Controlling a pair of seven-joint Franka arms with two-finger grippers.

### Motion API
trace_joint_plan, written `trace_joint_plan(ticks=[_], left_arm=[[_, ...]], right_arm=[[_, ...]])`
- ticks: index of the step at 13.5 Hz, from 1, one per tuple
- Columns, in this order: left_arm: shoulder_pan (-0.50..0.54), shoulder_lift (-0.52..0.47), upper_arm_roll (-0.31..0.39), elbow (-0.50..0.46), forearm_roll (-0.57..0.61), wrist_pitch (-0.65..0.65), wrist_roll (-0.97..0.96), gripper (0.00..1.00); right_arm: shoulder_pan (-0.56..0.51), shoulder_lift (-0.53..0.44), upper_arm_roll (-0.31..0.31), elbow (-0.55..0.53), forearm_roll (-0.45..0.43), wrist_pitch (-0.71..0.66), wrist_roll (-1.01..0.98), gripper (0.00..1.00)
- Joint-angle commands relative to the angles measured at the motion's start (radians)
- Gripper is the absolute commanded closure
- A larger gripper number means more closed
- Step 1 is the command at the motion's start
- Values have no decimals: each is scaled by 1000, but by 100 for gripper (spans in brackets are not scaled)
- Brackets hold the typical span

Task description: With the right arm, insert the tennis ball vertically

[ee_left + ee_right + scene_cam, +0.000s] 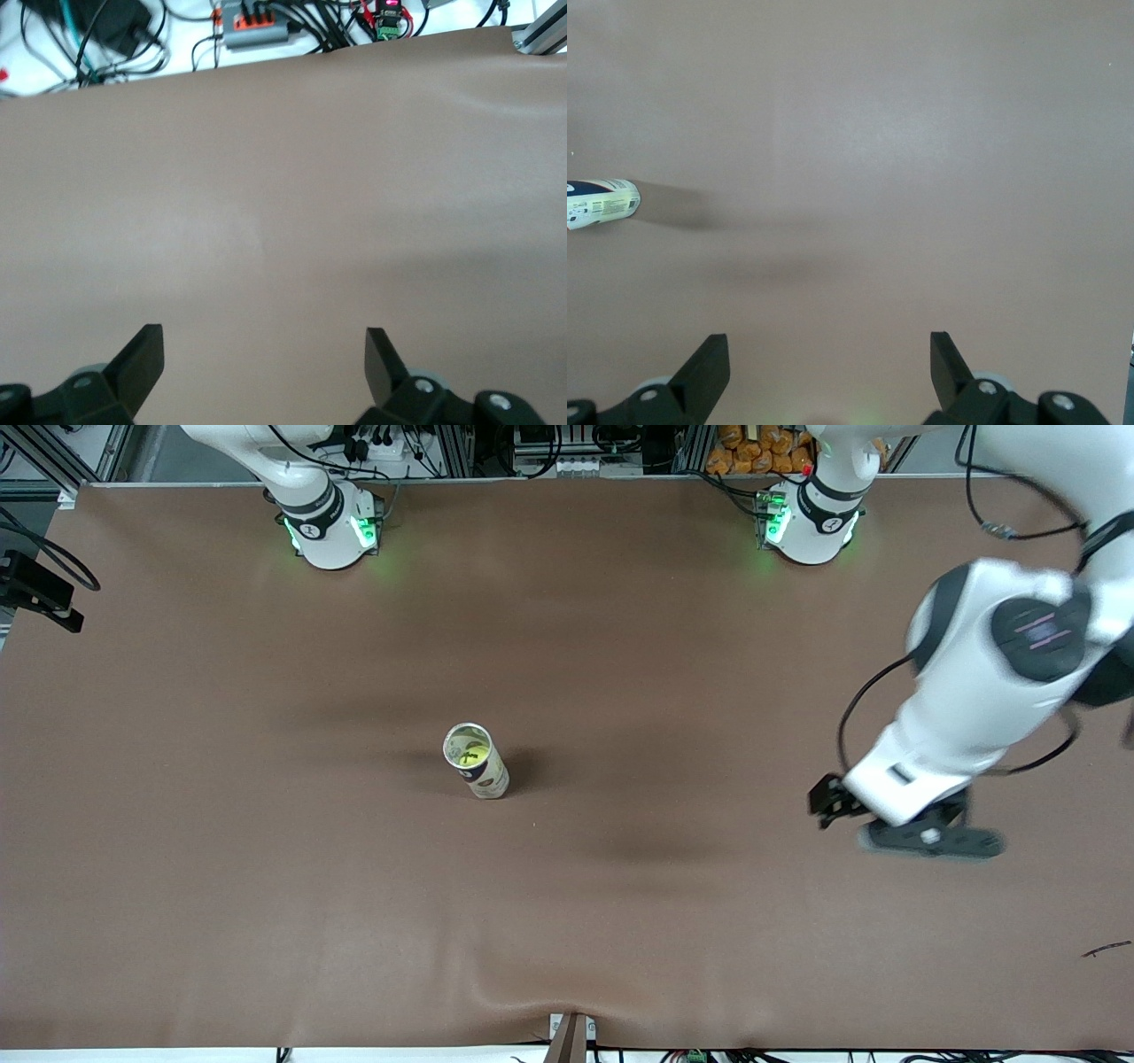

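Note:
A tall tube can [485,775] stands upright near the middle of the brown table [266,868], its open top up. A yellow-green tennis ball [469,755] sits inside it, seen through the opening. My right gripper [829,341] is open and empty, high over bare table near its own base; the can shows at the edge of the right wrist view [598,204]. The right hand is at the left edge of the front view. My left gripper [930,840] hangs over the table toward the left arm's end; in the left wrist view [264,335] it is open and empty.
Cables and a power strip [257,31] lie past the table's edge nearest the front camera. My black right gripper [35,593] sits at the right arm's end. A small dark mark [1107,950] lies near the left arm's end.

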Motion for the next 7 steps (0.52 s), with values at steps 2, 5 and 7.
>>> trace_joint_plan(ticks=[2, 5, 7], left_arm=[[-129, -186, 215, -74, -126, -143, -22, 0], [-188, -310, 391, -144, -327, -221, -27, 0], [-218, -432, 425, -260, -339, -253, -27, 0]], right_arm=[[-14, 9, 7, 23, 19, -13, -8, 0], [-17, 9, 7, 23, 25, -13, -8, 0], [-17, 9, 6, 23, 27, -13, -8, 0]])
